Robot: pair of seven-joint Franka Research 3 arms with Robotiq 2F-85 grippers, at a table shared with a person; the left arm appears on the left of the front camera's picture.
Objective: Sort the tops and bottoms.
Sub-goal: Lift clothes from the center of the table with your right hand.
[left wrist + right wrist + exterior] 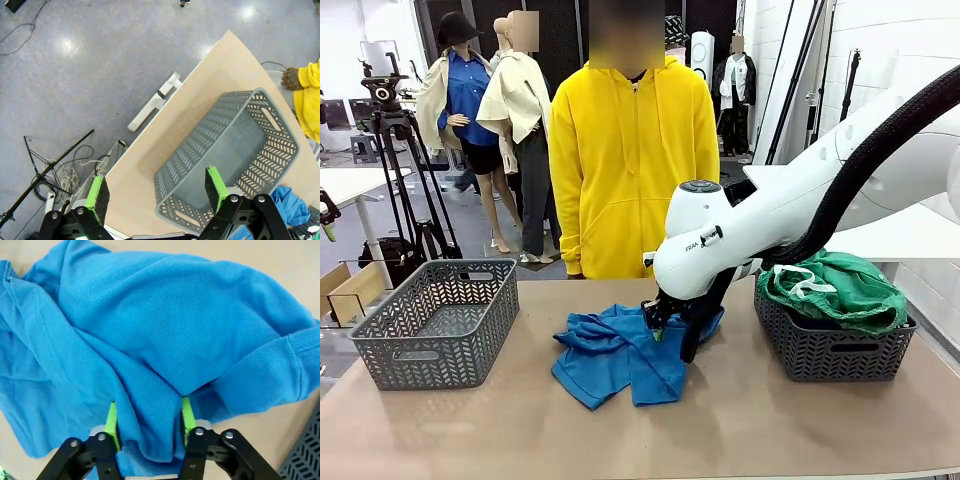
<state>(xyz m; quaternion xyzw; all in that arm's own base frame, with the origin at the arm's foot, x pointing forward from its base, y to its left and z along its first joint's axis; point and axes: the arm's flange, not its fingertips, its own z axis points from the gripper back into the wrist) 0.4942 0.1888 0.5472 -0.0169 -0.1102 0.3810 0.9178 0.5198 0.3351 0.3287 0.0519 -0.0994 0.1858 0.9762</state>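
Note:
A bright blue shirt (615,360) lies crumpled at the table's middle. My right gripper (665,335) is down on its right part. In the right wrist view its green pads (113,424) are on both sides of a raised fold of the blue shirt (165,355), and my right gripper (150,422) is closing on it. Bright green shorts (840,288) with a white drawstring are heaped in the right grey basket (830,350), something dark beneath them. My left gripper (156,187) hangs open, high up to the left of the left grey basket (272,107), holding nothing.
The left basket (440,325) has nothing in it. A person in a yellow hoodie (630,160) stands at the far edge, one hand (290,79) hanging at their side. A tripod (395,160) stands beyond the left side.

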